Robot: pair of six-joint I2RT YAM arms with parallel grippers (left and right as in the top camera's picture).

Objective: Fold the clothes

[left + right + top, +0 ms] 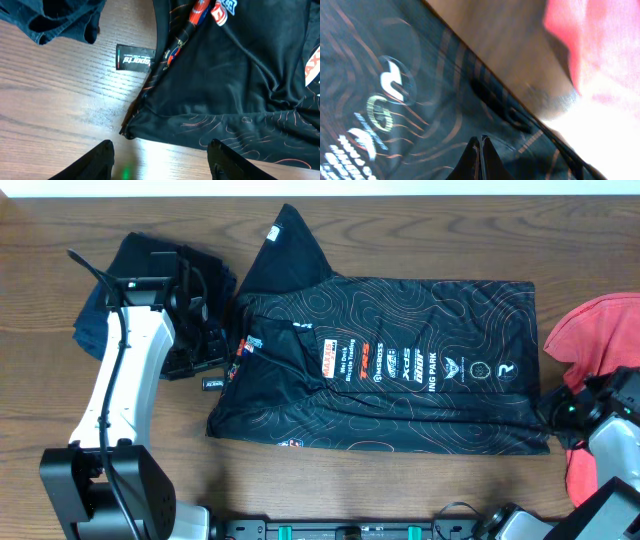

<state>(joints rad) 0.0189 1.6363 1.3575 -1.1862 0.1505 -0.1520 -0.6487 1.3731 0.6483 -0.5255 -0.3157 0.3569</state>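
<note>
While R gripper (pixel 480 145) sits clenched at jersey (pixel 400 380) hem, L gripper (pixel 161 152) hangs spread, jersey edge just ahead; red tee (pixel 600 330) beside R.

The jersey (pixel 420 395) is black with thin orange contour lines and white, red and orange logos. The T-shirt (pixel 600 330) is coral red. The bundled garment (pixel 92 325) is dark blue. The surface (pixel 400 490) is brown wood grain.
</note>
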